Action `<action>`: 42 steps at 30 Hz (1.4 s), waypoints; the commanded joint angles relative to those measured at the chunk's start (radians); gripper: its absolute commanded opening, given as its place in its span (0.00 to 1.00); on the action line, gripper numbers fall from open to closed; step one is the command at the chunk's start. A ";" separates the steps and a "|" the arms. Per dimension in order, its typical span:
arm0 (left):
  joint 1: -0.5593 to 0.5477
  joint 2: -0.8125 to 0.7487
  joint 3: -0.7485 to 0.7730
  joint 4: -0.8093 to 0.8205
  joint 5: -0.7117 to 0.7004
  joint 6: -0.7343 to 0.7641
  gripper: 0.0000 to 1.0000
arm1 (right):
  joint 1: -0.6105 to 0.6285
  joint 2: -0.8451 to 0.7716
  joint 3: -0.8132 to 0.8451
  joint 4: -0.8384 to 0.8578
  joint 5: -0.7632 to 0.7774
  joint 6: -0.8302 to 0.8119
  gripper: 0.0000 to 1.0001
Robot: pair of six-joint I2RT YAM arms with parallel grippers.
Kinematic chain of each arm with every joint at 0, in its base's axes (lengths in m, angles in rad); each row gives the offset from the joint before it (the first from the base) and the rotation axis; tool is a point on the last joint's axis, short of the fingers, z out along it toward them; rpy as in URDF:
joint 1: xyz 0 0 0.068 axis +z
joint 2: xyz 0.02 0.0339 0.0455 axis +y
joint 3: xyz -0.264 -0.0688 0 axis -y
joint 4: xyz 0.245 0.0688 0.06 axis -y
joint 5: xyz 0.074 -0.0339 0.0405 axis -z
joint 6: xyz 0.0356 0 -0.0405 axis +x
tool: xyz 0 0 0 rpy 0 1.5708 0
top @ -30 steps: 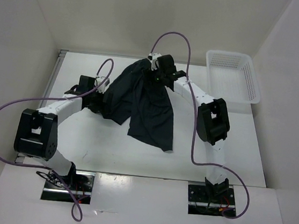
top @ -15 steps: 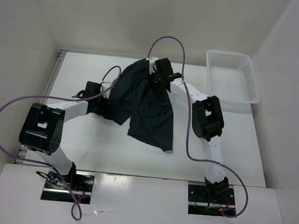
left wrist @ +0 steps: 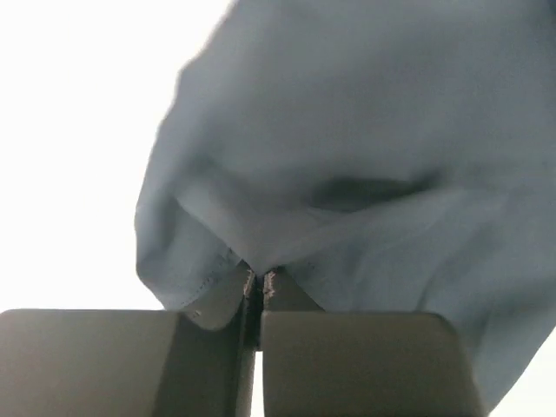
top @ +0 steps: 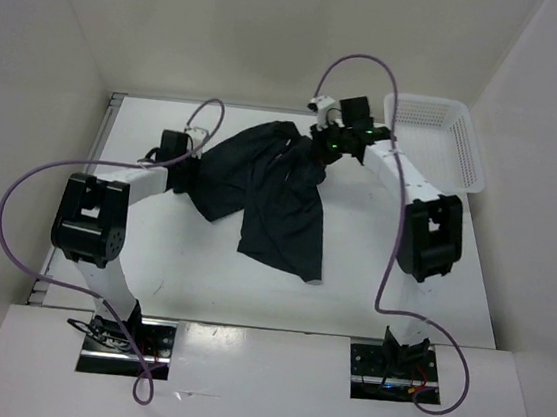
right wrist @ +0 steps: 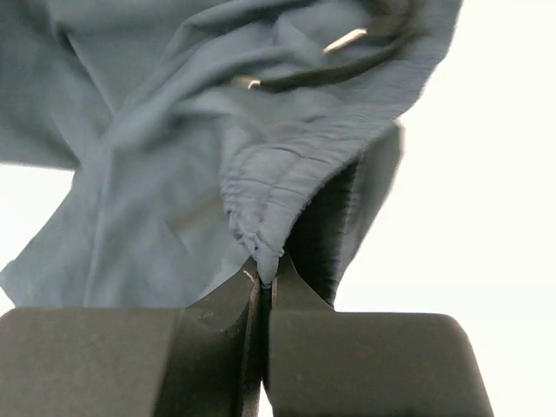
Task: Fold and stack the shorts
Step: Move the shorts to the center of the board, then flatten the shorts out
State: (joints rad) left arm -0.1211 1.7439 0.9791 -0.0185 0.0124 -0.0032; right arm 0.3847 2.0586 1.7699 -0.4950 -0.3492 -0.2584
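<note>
White table (top: 171,267), enclosed by plain white walls, carried the work. At left, the left gripper (left wrist: 259,280) had its jaws closed on a pinch of fabric at the left edge of the shorts (top: 269,202). Only 1 pair was visible. It was dark and rumpled and lay mid-table between the 2 arms, with its far edge drawn out between the 2 holds and 1 leg trailing toward the near edge. The part held at right was lifted off the surface. At right, the right gripper (right wrist: 265,271) was clamped on the gathered waistband, with the drawstring ends just beyond. Farther right, the white mesh basket (top: 474,155) stood at the far right corner, apart from the garment.

Assessment: early stage. The garment appeared to be undergoing spreading. No fold had been made, and no stack was visible. Flattening, folding and stacking all remained.
</note>
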 commanded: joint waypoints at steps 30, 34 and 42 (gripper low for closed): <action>-0.235 -0.074 0.044 -0.253 -0.012 0.003 1.00 | -0.267 -0.443 -0.520 -0.002 -0.160 -0.105 0.00; -0.261 -0.012 0.066 -0.230 0.033 0.003 1.00 | -0.256 -0.453 -0.556 -0.002 -0.151 -0.119 0.00; -0.321 0.043 0.075 -0.177 0.040 0.003 0.00 | -0.256 -0.480 -0.592 -0.043 -0.096 -0.222 0.00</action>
State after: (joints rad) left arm -0.4377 1.7676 1.0367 -0.2352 0.0608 -0.0029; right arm 0.1249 1.6424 1.1847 -0.5331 -0.4606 -0.4187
